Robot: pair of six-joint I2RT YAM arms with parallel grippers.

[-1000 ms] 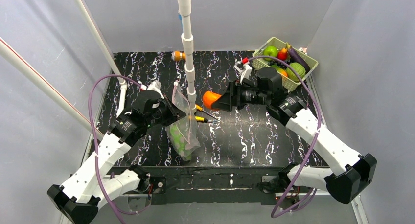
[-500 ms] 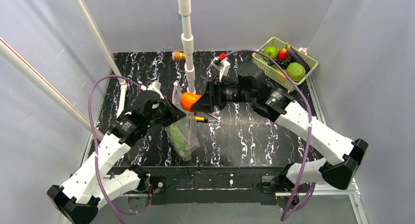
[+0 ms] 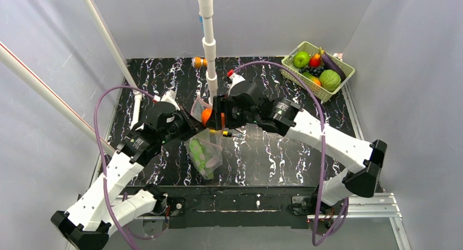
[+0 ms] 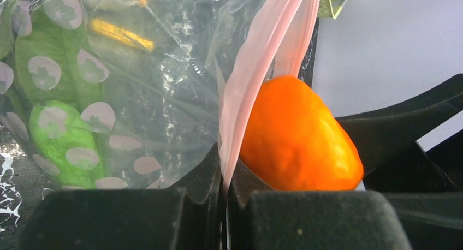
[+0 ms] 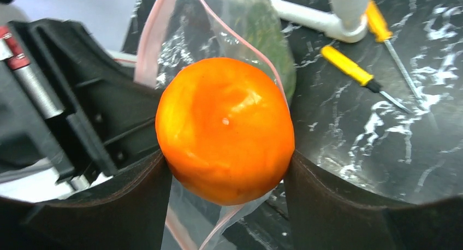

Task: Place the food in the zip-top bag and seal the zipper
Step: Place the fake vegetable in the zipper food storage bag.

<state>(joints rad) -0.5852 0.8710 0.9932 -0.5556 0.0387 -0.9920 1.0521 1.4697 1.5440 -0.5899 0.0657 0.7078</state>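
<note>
The clear dotted zip-top bag (image 3: 205, 152) hangs from my left gripper (image 3: 195, 120), which is shut on its pink zipper strip (image 4: 248, 81). Green leafy food (image 4: 52, 97) lies inside the bag. My right gripper (image 3: 214, 119) is shut on an orange ball (image 3: 206, 117) and holds it right at the bag's open mouth. The orange ball (image 5: 225, 129) sits between the pink mouth edges (image 5: 240, 37) in the right wrist view. It also shows in the left wrist view (image 4: 300, 138), just beside the zipper strip.
A pale green mesh basket (image 3: 345, 75) at the back right holds a green apple (image 3: 301, 58), a red fruit (image 3: 315, 60), a purple eggplant (image 3: 331, 64) and a green melon (image 3: 330, 79). A white pipe post (image 3: 209, 48) stands behind the bag. Yellow-handled screwdrivers (image 5: 349, 67) lie beside it.
My right gripper has carried the orange ball leftward from mid-table to the bag's mouth. My left gripper has kept hold of the bag, shifting slightly.
</note>
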